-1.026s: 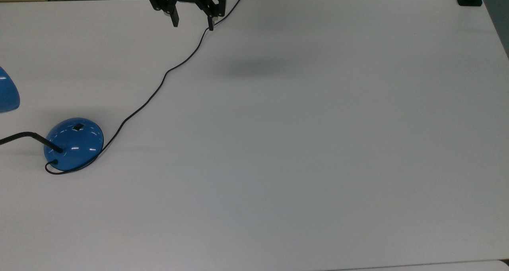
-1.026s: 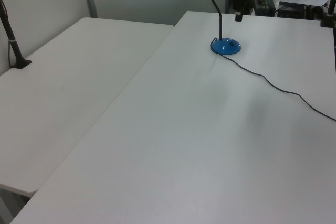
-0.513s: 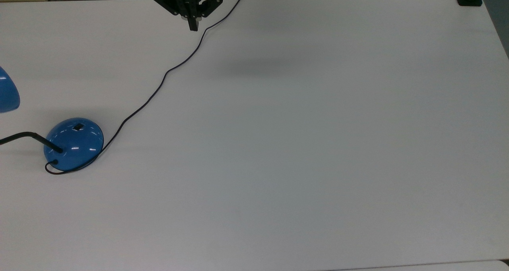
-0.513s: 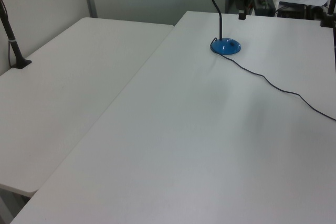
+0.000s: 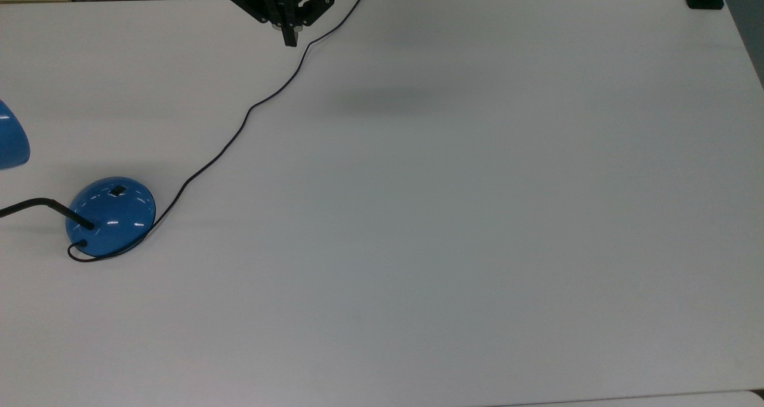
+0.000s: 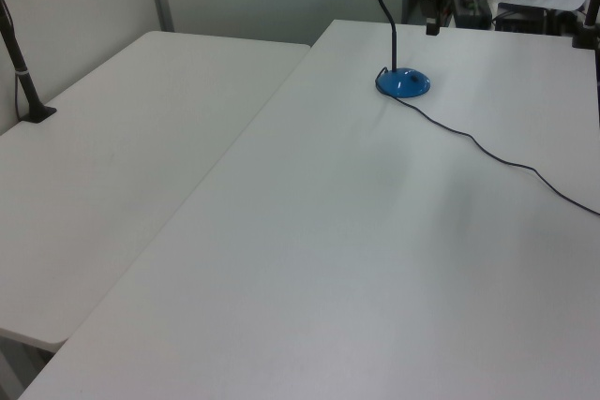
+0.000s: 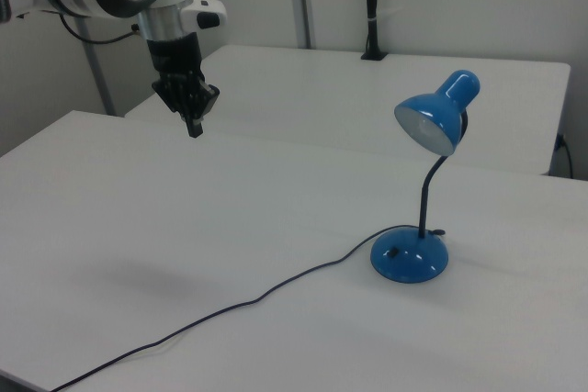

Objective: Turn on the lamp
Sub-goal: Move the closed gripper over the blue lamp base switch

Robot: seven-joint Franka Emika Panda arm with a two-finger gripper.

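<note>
Since a second ago my end effector (image 5: 290, 37) has brought its fingers together, from spread wide to closed on nothing, and it has not shifted in the last half second; nothing else on the worktop (image 5: 453, 216) has moved.

Top view: the end effector hangs at the top edge, fingers pinched into one point, holding nothing; the lamp base (image 5: 111, 216) sits well apart toward the top view's lower left, with the small black switch (image 5: 118, 190) on the side of the dome that faces the end effector; the black cord (image 5: 239, 129) runs from the base diagonally up toward the end effector, so it traces roughly the line I judge I must travel; the blue shade (image 5: 12, 141) shows at the top view's left edge.

Left view: the lamp (image 6: 401, 81) stands at the far end of the worktop; the end effector (image 6: 431, 29) hangs above and just to the left view's right of the base.

Right view: the end effector (image 7: 194, 128) is up off the worktop at the right view's left, closed and empty; the lamp (image 7: 411, 259) is well to the right view's right and lower; the neck (image 7: 425, 195) rises near upright, with the shade (image 7: 437, 122) facing toward the right view's left; I judge the coming move is across and down onto the switch.
</note>
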